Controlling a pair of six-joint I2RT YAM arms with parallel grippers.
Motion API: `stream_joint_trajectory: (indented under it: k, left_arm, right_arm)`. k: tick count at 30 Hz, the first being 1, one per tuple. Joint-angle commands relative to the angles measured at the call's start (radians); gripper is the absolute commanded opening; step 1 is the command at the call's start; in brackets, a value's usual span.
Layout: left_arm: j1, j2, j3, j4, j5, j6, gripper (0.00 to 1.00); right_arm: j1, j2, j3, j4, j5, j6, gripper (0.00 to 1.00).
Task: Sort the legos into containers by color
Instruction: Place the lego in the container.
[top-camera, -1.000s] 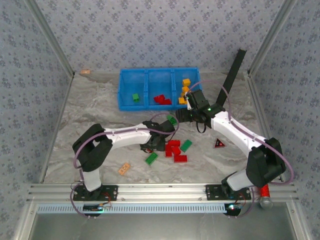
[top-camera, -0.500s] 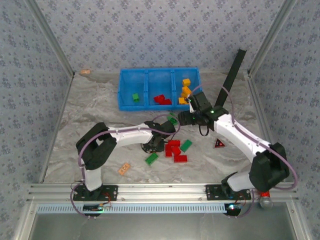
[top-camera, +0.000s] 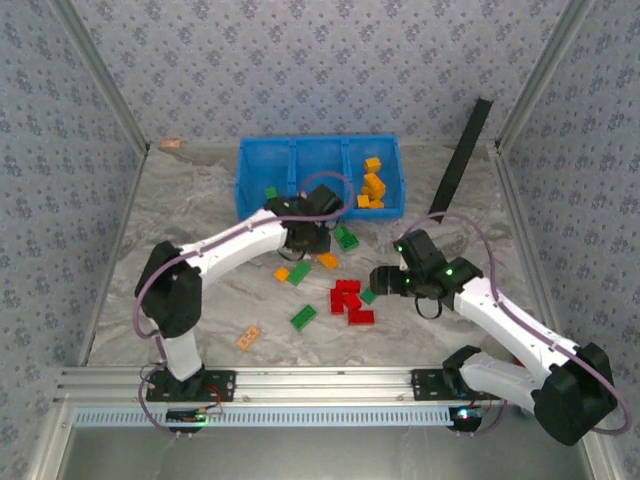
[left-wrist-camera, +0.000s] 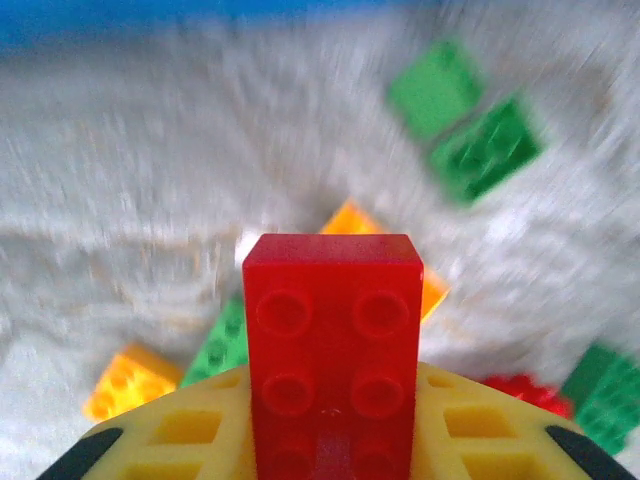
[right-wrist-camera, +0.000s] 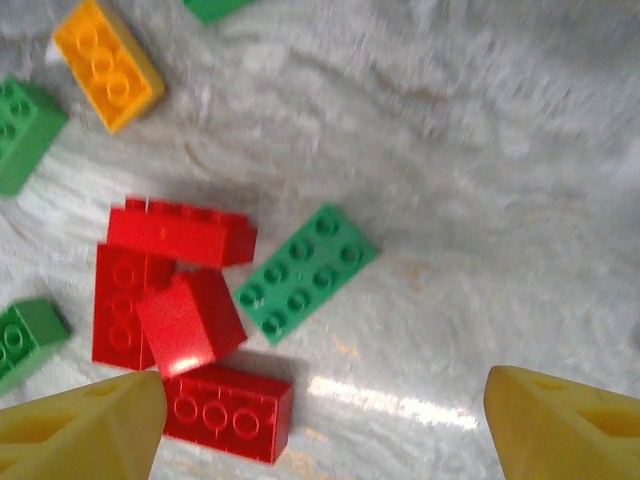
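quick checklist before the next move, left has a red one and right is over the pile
1. Grip: left fingers shut on the red brick: ok.
2. Carry: red brick over the blue bin: not ok. The left wrist view looks down on the table, with blue at the far edge.
3. Room in the middle compartment: cannot tell, the left arm covers much of it.
4. Ready: right fingers open above the red pile: ok.
5. Clean pick: green brick clear of the red pile: not ok, it lies right beside it.
6. Clearance: left arm apart from the right arm: ok.
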Motion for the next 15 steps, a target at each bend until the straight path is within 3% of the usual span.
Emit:
stream_joint_trajectory:
  k: [1, 10, 15]
  left_arm:
    - [0.051, 0.036, 0.120, -0.016, -0.022, 0.113, 0.24]
    - [0.175, 0.315, 0.460, 0.007, 0.018, 0.206, 0.23]
    - [0.207, 0.519, 0.714, -0.064, 0.029, 0.236, 0.24]
  right_arm:
    - [0.060, -0.030, -0.045, 0.001, -0.015, 0.102, 0.87]
    - [0.216, 0.012, -0.091, 0.075, 0.034, 0.230, 0.89]
    - [0.267, 0.076, -0.075, 0.085, 0.060, 0.248, 0.92]
